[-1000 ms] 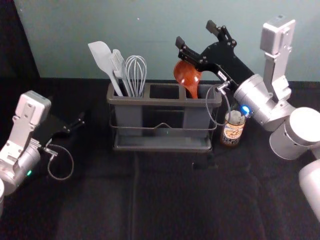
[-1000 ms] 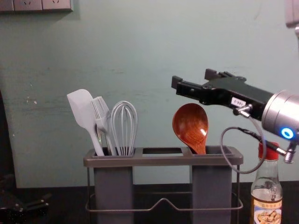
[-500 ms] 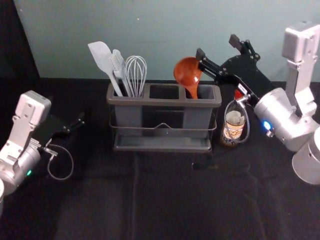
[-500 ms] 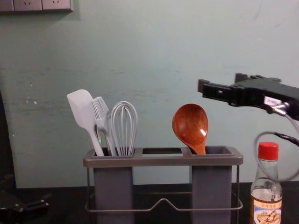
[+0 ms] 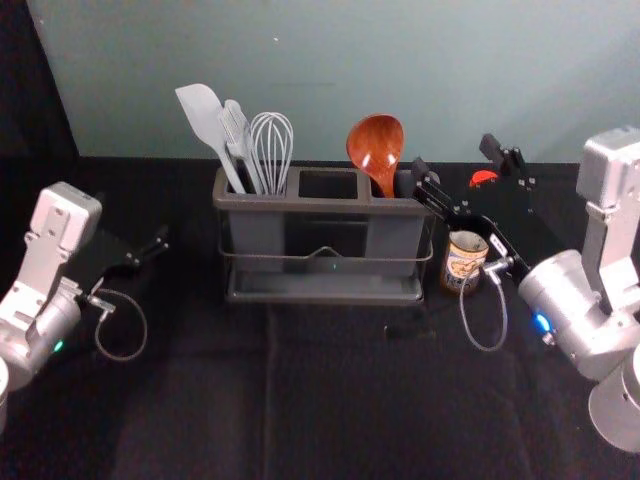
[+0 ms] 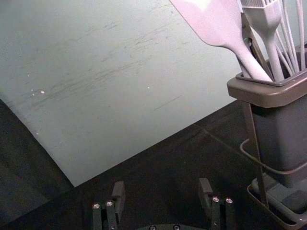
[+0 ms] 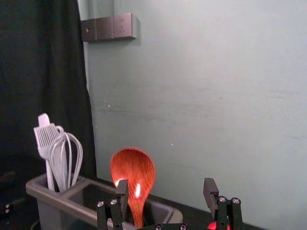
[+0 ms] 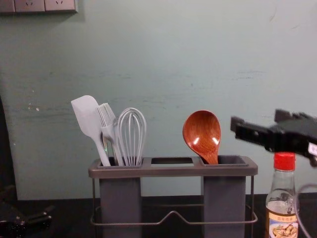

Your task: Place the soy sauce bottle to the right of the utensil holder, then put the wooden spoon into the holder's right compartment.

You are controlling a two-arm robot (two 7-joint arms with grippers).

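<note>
Done: red-capped glass bottle (image 8: 283, 218) right of grey plastic holder (image 8: 171, 171), brown wooden spoon (image 8: 201, 134) in right compartment. Remaining: retract my spread black right gripper (image 5: 456, 158) near bottle. Left gripper (image 6: 161, 188), left of holder: idle, spread.

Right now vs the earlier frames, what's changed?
The right gripper moved right and down, away from the wooden spoon; its jaws are open, nothing grasped or released. Unchanged: spoon in the right compartment of the holder, soy sauce bottle right of it, left gripper idle.

The wooden spoon (image 8: 201, 131) looks glossy, the plastic holder (image 8: 173, 171) matt.
</note>
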